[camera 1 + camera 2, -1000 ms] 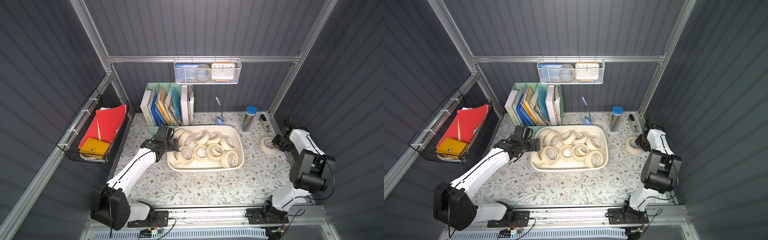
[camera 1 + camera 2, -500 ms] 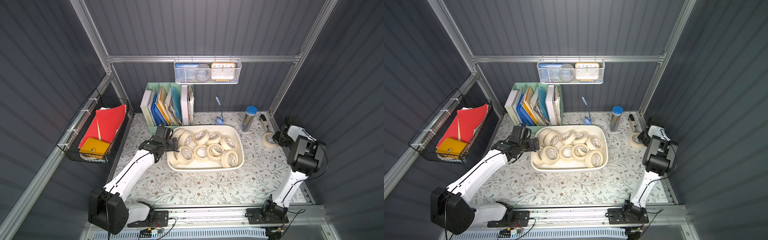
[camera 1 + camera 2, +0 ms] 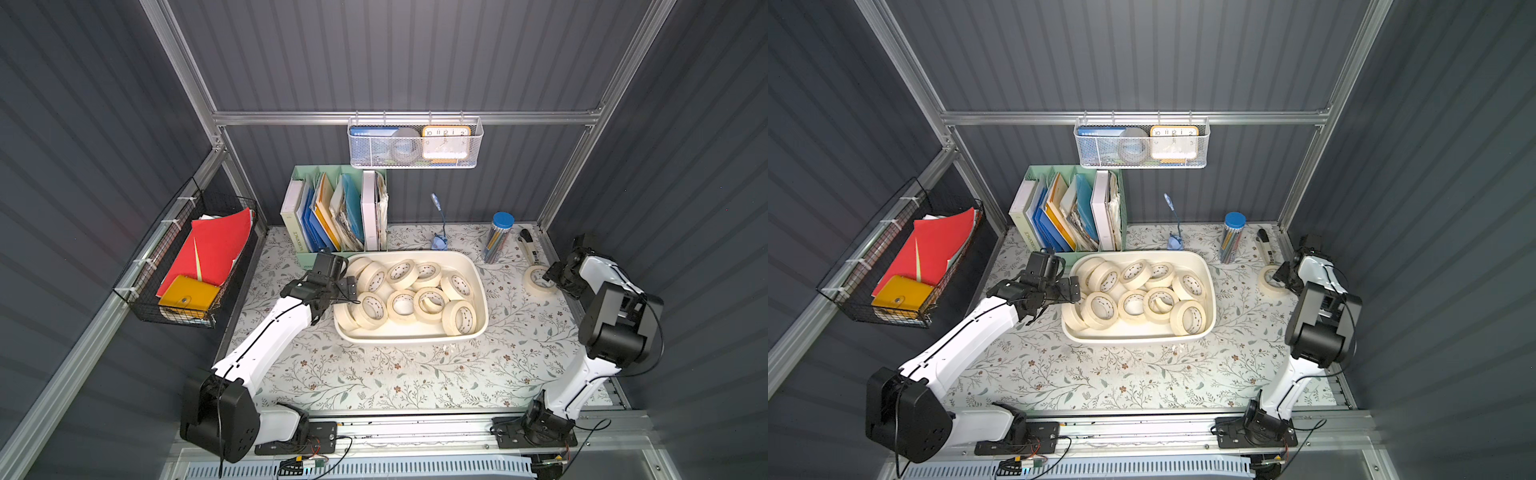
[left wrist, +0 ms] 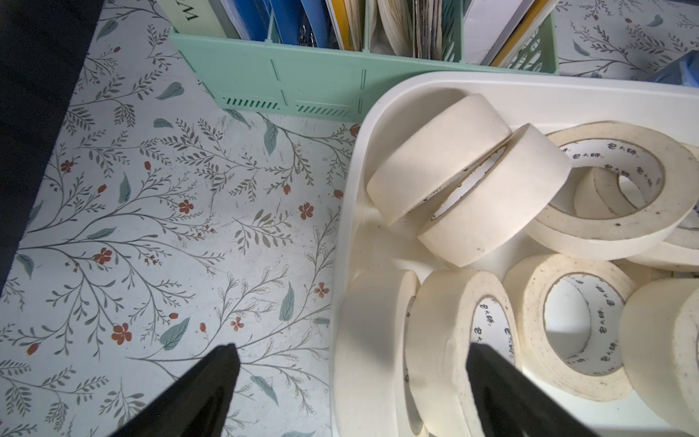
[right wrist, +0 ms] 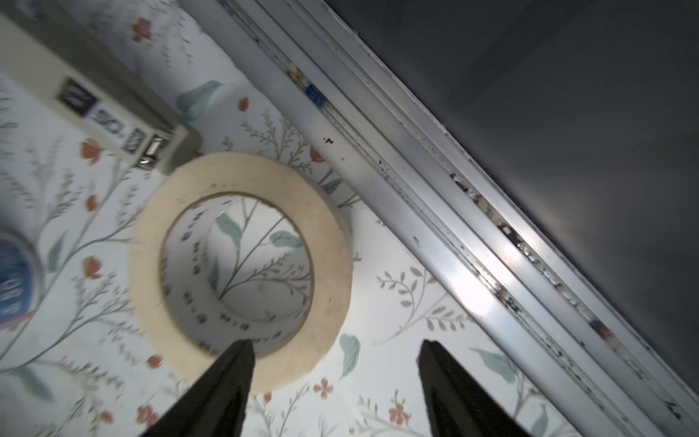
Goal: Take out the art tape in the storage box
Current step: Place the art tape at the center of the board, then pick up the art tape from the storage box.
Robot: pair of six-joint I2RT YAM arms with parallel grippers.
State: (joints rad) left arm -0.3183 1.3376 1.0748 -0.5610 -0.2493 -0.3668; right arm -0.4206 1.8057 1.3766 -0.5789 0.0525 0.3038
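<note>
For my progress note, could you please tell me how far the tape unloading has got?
Done: one roll lies flat on the table beside the open right pincer. In hand: nothing; the open left pincer straddles the storage box at its end wall. Left: all the rolls inside it.

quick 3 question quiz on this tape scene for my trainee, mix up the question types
1. True or false: the right pincer is shut on a tape roll.
2. Where does the roll outside the box lie? A) in the file organiser B) flat on the table C) in the wire basket
3. Fill in: the left pincer stands ___, astride the box's side wall.
Key: 1 false; 2 B; 3 open
</note>
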